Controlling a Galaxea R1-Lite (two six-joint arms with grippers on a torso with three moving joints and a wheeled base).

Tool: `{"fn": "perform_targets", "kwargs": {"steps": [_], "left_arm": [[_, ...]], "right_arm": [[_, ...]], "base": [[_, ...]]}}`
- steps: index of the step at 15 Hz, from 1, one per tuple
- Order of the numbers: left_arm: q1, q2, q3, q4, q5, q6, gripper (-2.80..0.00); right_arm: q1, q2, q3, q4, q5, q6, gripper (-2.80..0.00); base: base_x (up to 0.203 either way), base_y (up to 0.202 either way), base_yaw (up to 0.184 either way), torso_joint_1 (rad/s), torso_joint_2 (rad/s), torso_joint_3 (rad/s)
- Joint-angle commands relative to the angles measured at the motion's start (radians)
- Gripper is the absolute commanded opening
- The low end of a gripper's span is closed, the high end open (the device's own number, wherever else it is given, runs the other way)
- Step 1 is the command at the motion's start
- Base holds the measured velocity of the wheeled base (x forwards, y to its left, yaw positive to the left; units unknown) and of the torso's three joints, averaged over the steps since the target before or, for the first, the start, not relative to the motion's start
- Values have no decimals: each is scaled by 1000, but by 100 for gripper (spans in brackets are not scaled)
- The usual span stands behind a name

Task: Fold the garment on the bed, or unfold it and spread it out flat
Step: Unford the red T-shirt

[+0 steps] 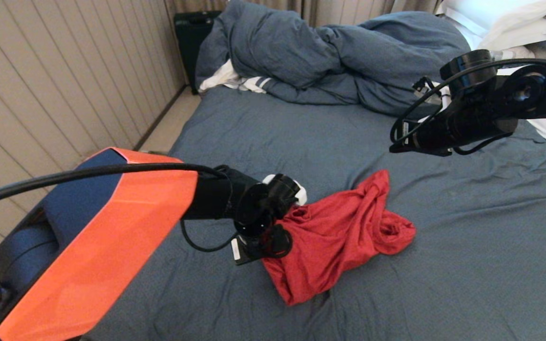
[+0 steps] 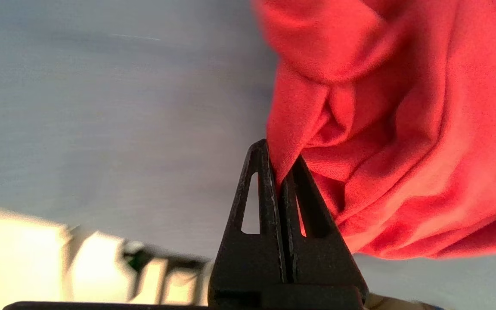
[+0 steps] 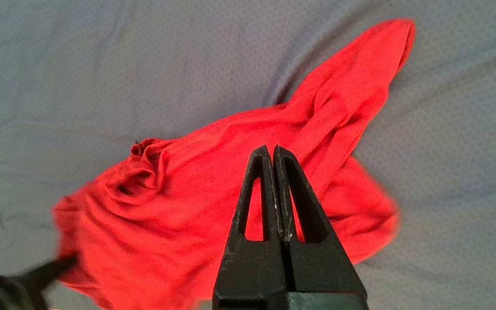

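Jaws of my left gripper were pinched shut on an edge of the red T-shirt, crumpled mid-bed, its long axis running from that grip toward the duvet. My right gripper hovered above it, closed and empty.

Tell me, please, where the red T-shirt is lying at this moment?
In the head view the red T-shirt lies crumpled on the bed, centre-front, its left edge pinched by the left tool.

Bunched blue-grey duvet, white striped cloth beneath; white pillows.
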Motion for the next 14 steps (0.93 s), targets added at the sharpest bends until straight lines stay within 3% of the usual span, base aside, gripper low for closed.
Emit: {"fn": "perform_targets", "kwargs": {"steps": [1,4,8,10,14], "left_arm": [[55,-62,64,8,-2,11,-280],[131,-126,193,-61,-31,86,-280],[279,-195,293,-107,-61,240,-280],[353,-236,316,-108,-163,300,-280],[381,-247,364,-120,-209,364,-280]], "right_arm": [[1,6,0,2,1,0,-280],[1,9,2,2,1,0,-280],[0,13,0,2,0,-1,-280],[1,13,2,2,0,-1,-280],[1,10,8,2,1,-1,-280]], "base": [[0,0,0,0,0,0],[0,0,0,0,0,0],[0,0,0,0,0,0],[0,0,0,0,0,0],[0,0,0,0,0,0]]}}
